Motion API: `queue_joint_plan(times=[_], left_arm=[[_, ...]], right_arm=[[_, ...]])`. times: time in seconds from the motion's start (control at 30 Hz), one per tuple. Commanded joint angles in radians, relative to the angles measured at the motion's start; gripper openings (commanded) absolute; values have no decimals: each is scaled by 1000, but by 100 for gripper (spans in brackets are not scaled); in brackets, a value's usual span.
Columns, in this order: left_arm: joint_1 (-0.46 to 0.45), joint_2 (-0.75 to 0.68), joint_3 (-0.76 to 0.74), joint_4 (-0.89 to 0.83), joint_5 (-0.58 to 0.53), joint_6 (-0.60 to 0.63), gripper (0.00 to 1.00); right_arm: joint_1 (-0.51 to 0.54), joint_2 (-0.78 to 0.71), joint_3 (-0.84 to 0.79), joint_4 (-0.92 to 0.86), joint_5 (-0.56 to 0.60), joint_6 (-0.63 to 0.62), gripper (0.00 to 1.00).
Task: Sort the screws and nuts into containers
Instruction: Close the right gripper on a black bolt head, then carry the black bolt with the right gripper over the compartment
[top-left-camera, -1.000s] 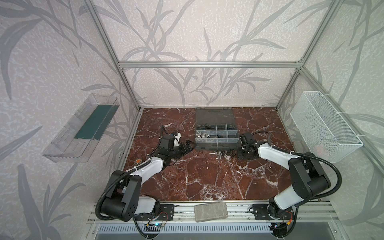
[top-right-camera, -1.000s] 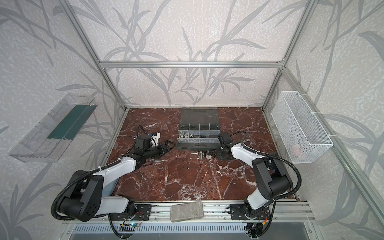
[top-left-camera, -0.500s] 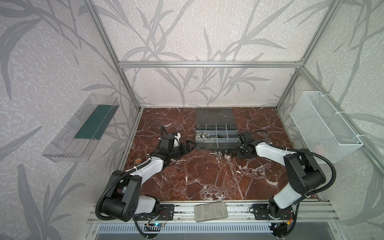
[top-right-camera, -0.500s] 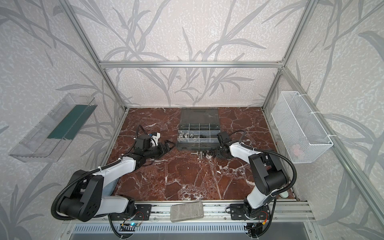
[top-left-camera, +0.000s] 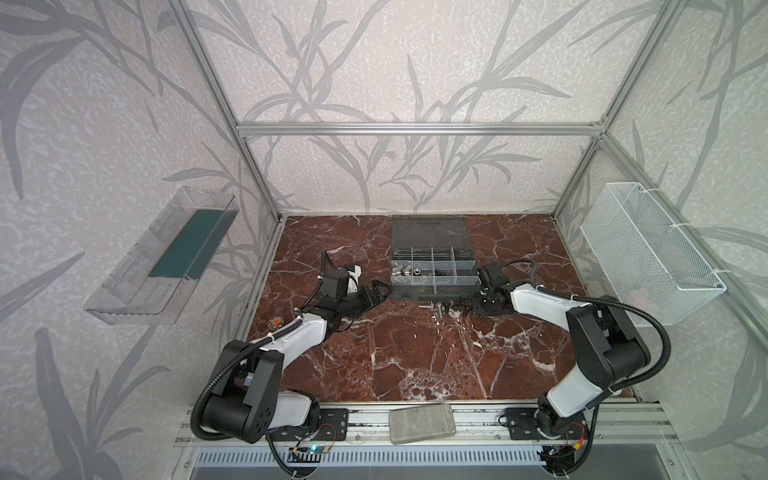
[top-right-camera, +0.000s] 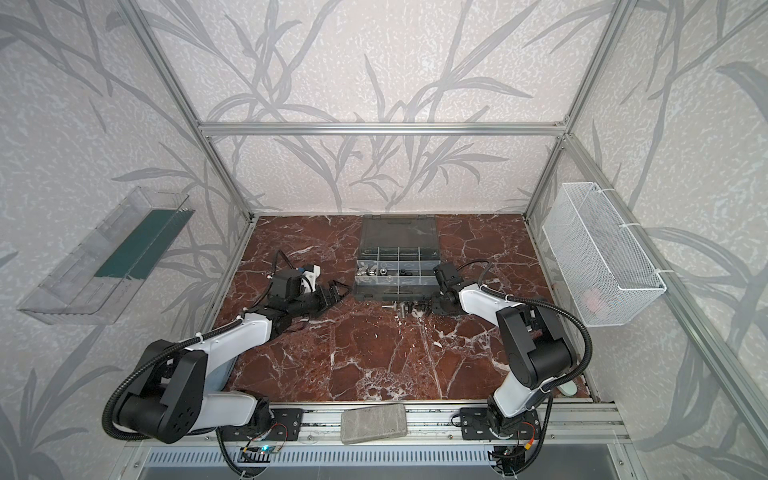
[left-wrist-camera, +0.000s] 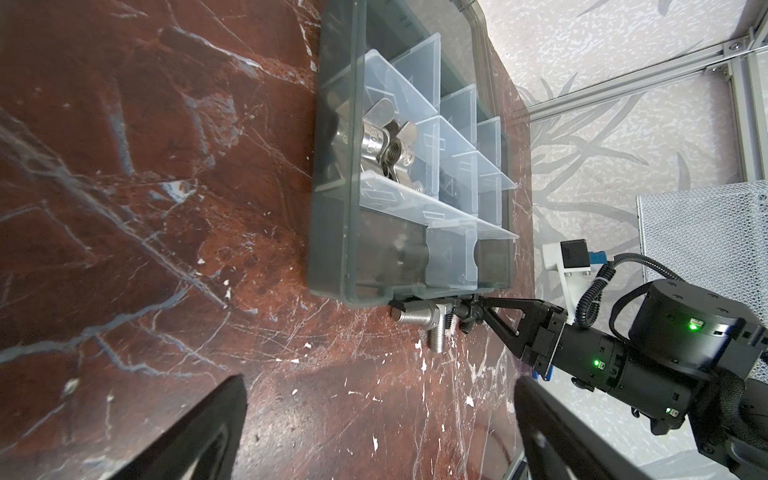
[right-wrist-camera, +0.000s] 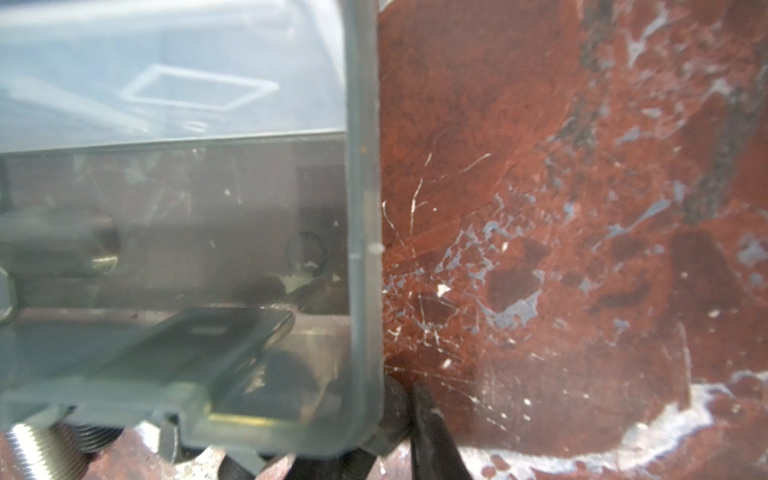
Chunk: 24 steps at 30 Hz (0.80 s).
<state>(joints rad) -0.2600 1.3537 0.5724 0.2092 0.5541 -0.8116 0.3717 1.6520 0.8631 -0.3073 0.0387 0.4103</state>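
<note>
The containers are clear-walled cells in a dark grey organizer case (top-left-camera: 432, 292) (top-right-camera: 395, 294) (left-wrist-camera: 332, 208) whose lid lies open at the back. One cell holds silver winged nuts (left-wrist-camera: 386, 145) (top-left-camera: 405, 272). Loose screws lie on the floor along the case's front wall. Among them are two silver bolts (left-wrist-camera: 419, 318) (top-left-camera: 436, 307) (top-right-camera: 401, 309) and short black ones (left-wrist-camera: 466, 327). My right gripper (left-wrist-camera: 471, 309) (top-left-camera: 471, 306) (top-right-camera: 430, 305) is at the case's front right corner. It is shut on a small black screw (right-wrist-camera: 392, 405); one of its fingers (right-wrist-camera: 432, 428) presses against it. My left gripper (left-wrist-camera: 378, 415) (top-left-camera: 376, 291) (top-right-camera: 336, 291) is open and empty, left of the case.
A white wire mesh basket (top-left-camera: 648, 253) hangs on the right wall. A clear tray with a green base (top-left-camera: 166, 257) hangs on the left wall. A grey block (top-left-camera: 422, 422) lies on the front rail. Red marble floor (top-left-camera: 415, 357) spreads in front of the case.
My right gripper's jaws have narrowed onto the black screw by the case's front corner, and its arm has drawn in a little. The left arm has not moved.
</note>
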Motion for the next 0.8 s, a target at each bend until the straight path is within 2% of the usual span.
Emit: queue_joint_plan(times=[0.0, 0.37, 0.5, 0.77], left_arm=[[-2, -9, 17, -8, -6, 8, 98], [-2, -10, 17, -7, -2, 7, 98], [-2, -16, 17, -7, -3, 8, 98], [-2, -31, 9, -8, -4, 7, 98]], right_arm=[[-5, -45, -34, -8, -15, -25, 0], [-10, -235, 27, -166, -5, -102, 0], [-12, -282, 73, -160, 4, -140, 0], [-34, -149, 265, -184, 3, -179, 0]])
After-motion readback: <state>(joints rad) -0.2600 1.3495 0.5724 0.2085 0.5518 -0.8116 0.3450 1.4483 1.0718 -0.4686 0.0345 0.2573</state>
